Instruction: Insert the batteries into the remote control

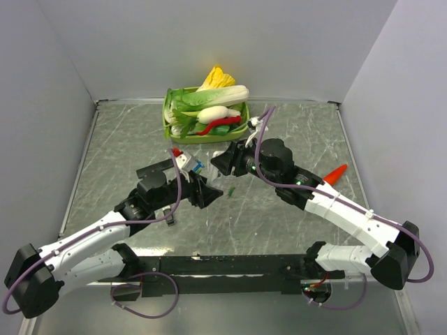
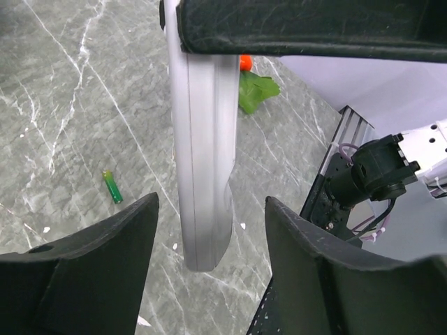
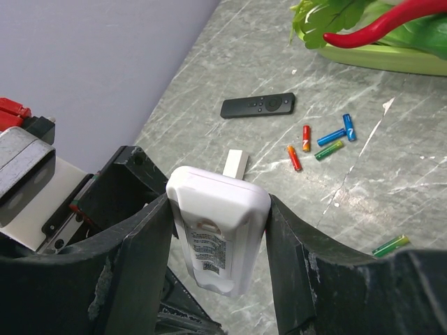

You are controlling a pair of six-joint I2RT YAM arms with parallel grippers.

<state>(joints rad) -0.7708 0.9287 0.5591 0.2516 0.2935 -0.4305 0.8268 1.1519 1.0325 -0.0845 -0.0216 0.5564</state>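
Observation:
My right gripper (image 3: 218,202) is shut on the sides of a white remote control (image 3: 220,244) and holds it above the table, its labelled back showing. In the left wrist view the same remote (image 2: 202,139) hangs down between my left gripper's (image 2: 209,202) open jaws, and they do not touch it. Several batteries (image 3: 318,139), red, blue and green, lie loose on the table. One green battery (image 3: 390,245) lies apart; it also shows in the left wrist view (image 2: 112,187) and the top view (image 1: 230,190). In the top view the grippers meet at centre: left (image 1: 204,190), right (image 1: 225,162).
A black remote (image 3: 257,105) and a small white cover piece (image 3: 235,165) lie left of the batteries. A green basket (image 1: 167,115) of vegetables with a long red chilli (image 1: 216,126) stands at the back. A red-orange vegetable (image 1: 336,173) lies at the right.

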